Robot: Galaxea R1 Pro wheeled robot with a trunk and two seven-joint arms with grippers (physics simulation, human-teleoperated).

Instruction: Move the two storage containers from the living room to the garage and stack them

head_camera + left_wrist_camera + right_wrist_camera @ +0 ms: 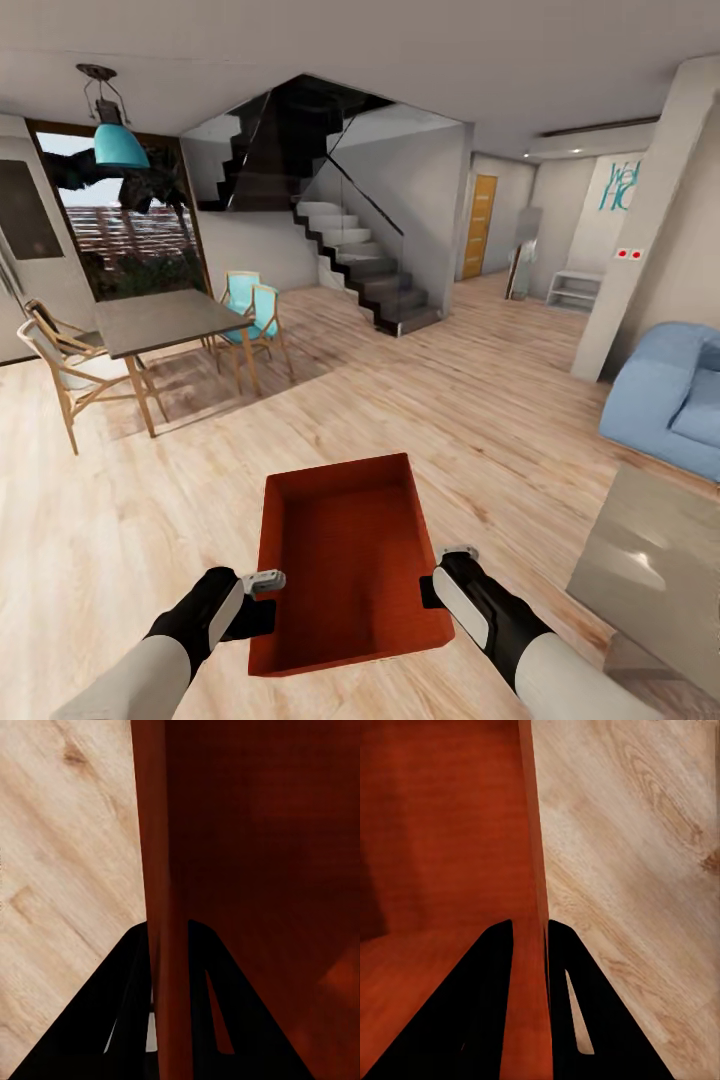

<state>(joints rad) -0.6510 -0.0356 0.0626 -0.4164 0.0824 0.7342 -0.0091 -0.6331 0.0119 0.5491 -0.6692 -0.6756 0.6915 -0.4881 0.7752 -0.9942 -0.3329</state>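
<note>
Left hand pinches the near-left wall of the bin; the left wrist view has its two dark fingers straddling that thin wall, one inside, one outside. Right hand is pressed the same way onto the right wall, fingers either side of it in the right wrist view. The bin hangs between the two hands, lifted above the plank floor, directly ahead of the trunk and roughly level. Step in hand, as judged: carrying this first bin out of the living room toward the garage. To do it well: keep both hands at equal height and a constant spacing so the thin walls neither slip nor bow; turn the base slowly; watch the low surface just outside the right hand and the blue sofa beyond it. Farther off on the left-hand side stand a dining surface with chairs; a staircase and an orange door lie well ahead. Bin appearance: orange-red, rectangular, low straight walls, open top, empty, matte interior. Ribbing on the bottom cannot be made out here.
</note>
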